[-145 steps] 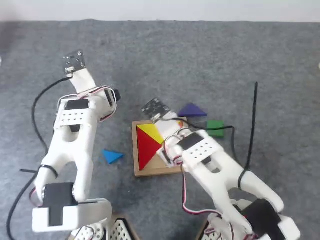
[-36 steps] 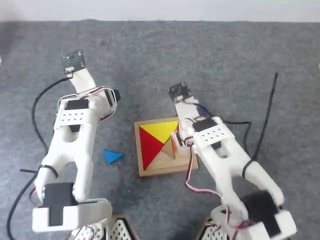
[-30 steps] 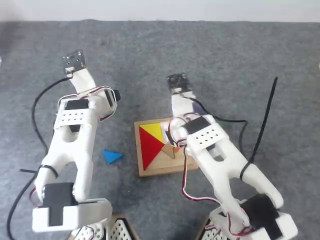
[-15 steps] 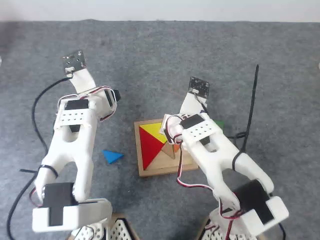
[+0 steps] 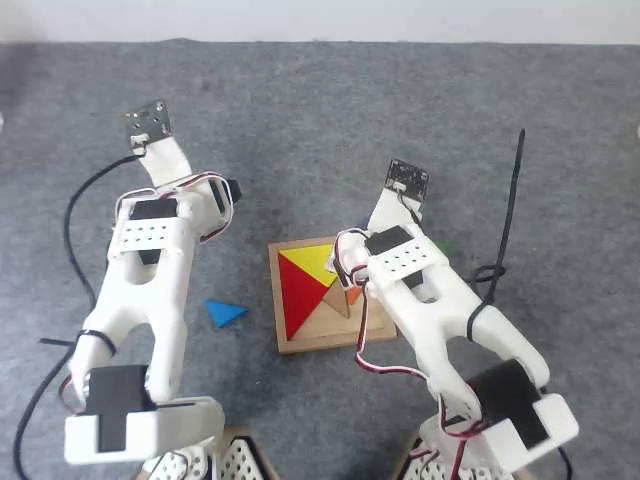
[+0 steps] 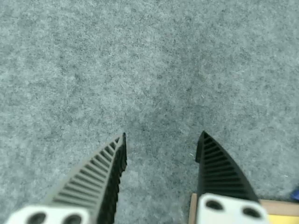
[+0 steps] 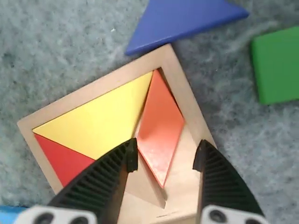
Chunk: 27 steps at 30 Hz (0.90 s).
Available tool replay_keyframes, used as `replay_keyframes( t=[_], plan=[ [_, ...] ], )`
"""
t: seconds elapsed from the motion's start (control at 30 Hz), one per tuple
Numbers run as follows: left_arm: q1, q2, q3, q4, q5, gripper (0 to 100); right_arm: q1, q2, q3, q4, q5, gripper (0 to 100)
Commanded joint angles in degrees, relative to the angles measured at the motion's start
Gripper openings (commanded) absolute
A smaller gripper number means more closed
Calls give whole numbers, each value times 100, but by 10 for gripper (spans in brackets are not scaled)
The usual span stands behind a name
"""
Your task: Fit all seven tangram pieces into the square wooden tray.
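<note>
The square wooden tray (image 7: 93, 85) holds a yellow triangle (image 7: 98, 119), a red triangle (image 7: 63, 161) and an orange parallelogram (image 7: 161, 128) lying flat beside the yellow one. My right gripper (image 7: 166, 147) hangs open just above the parallelogram's tip, holding nothing. Just outside the tray lie a dark blue triangle (image 7: 182, 18) and a green square (image 7: 278, 63). A small light blue triangle (image 5: 225, 313) rests on the carpet left of the tray (image 5: 320, 345). My left gripper (image 6: 162, 136) is open over bare carpet, with a tray corner (image 6: 275, 204) close by.
Grey carpet covers the whole table. The left arm (image 5: 150, 250) stands left of the light blue triangle. A black cable (image 5: 510, 220) rises to the right of the right arm. Open carpet lies at the far side.
The right arm's wrist has turned, and its gripper has shifted slightly. The orange parallelogram stays in the tray. The left arm has not moved.
</note>
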<state>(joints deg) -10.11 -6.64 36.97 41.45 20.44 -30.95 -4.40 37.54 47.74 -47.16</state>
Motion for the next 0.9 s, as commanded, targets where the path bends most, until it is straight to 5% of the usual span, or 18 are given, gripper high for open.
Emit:
replay_keyframes(
  t=[0.0, 0.37, 0.6, 0.87],
  plan=[
    [-44, -264, -127, 9, -62, 239, 66, 66, -290, 31, -62, 210],
    [-44, -264, -119, 9, -62, 239, 75, 1341, -1125, 400, -62, 208],
    [-44, -264, -127, 9, -62, 239, 57, 1015, -1125, 848, -53, 109],
    [-53, -273, -127, 9, -62, 239, -347, 725, -1160, 1086, -26, 199]
  ],
)
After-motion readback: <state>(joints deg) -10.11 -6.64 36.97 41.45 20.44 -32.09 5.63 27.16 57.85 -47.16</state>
